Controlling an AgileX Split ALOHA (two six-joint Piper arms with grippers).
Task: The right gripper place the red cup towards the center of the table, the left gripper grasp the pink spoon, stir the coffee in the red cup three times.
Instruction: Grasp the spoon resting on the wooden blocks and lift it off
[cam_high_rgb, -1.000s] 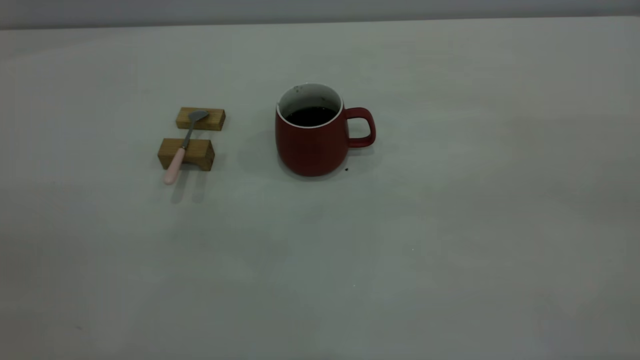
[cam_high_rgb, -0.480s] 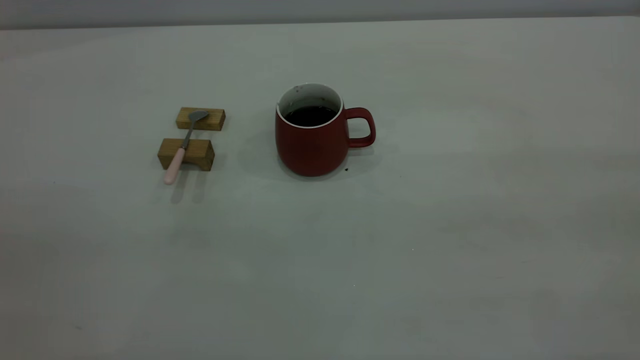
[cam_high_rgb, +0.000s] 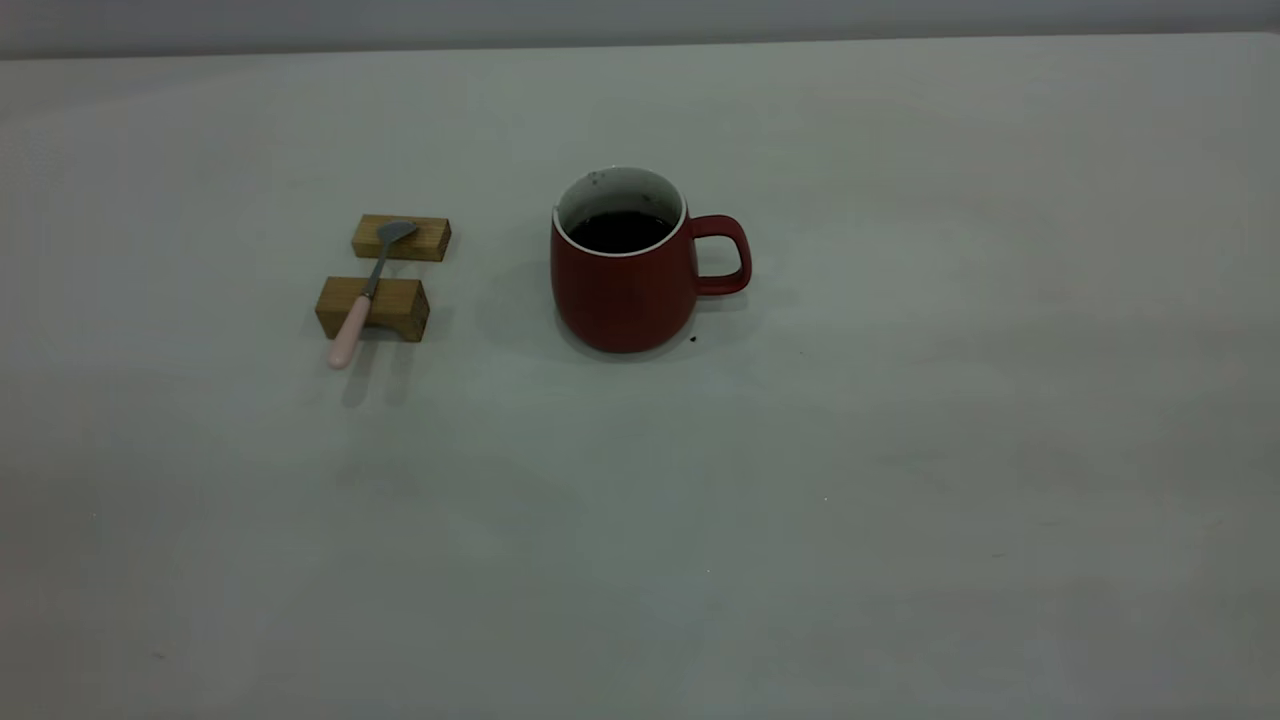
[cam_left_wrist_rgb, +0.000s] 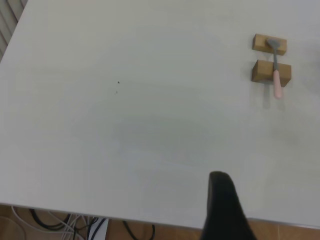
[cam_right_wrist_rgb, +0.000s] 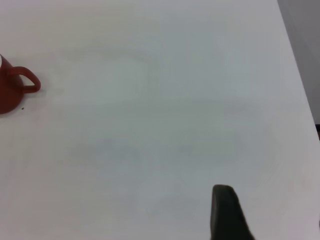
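Note:
The red cup (cam_high_rgb: 625, 295) stands upright near the middle of the table (cam_high_rgb: 900, 450), its handle toward the right, with dark coffee (cam_high_rgb: 622, 232) inside. To its left the pink spoon (cam_high_rgb: 358, 310) lies across two small wooden blocks, bowl on the far one. Neither gripper appears in the exterior view. The left gripper (cam_left_wrist_rgb: 222, 200) hovers over the table's edge, far from the spoon (cam_left_wrist_rgb: 276, 80). The right gripper (cam_right_wrist_rgb: 225, 210) hangs over bare tabletop, well away from the cup (cam_right_wrist_rgb: 7, 95).
The far wooden block (cam_high_rgb: 402, 238) and the near wooden block (cam_high_rgb: 390, 308) carry the spoon. In the left wrist view the table's edge (cam_left_wrist_rgb: 100, 212) has cables and floor beyond it. The right wrist view shows another table edge (cam_right_wrist_rgb: 300, 90).
The cup, spoon and blocks stand where they were. Only faint shadows on the near tabletop have shifted.

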